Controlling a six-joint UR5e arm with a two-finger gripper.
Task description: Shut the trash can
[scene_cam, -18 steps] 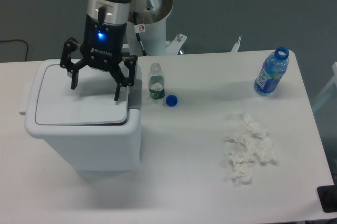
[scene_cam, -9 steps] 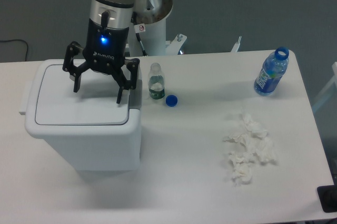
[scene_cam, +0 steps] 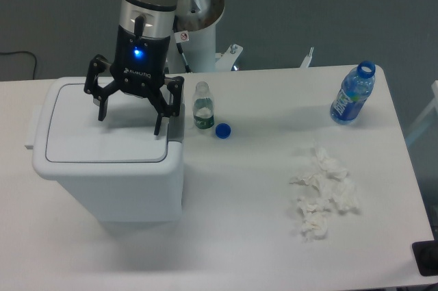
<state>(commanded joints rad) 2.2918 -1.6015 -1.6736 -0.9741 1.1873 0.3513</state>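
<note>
The trash can (scene_cam: 109, 168) stands at the left end of the table (scene_cam: 260, 236), lid lying flat and flush with the rim. The gripper (scene_cam: 130, 114) hangs over the rear of the lid, jaws spread wide and empty; contact with the lid appears absent, though the angle leaves this uncertain. Right of the can: a small capless bottle (scene_cam: 202, 106), a blue cap (scene_cam: 222, 130), crumpled tissues (scene_cam: 321, 195), and a blue bottle (scene_cam: 352, 94) farthest off.

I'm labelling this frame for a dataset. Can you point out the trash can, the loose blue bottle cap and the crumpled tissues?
Large white plastic trash can (scene_cam: 102, 142): fixed camera, flat lid's centre.
Small blue bottle cap (scene_cam: 222, 130): fixed camera, its top.
Crumpled white tissues (scene_cam: 323, 192): fixed camera, middle of the pile.
</note>
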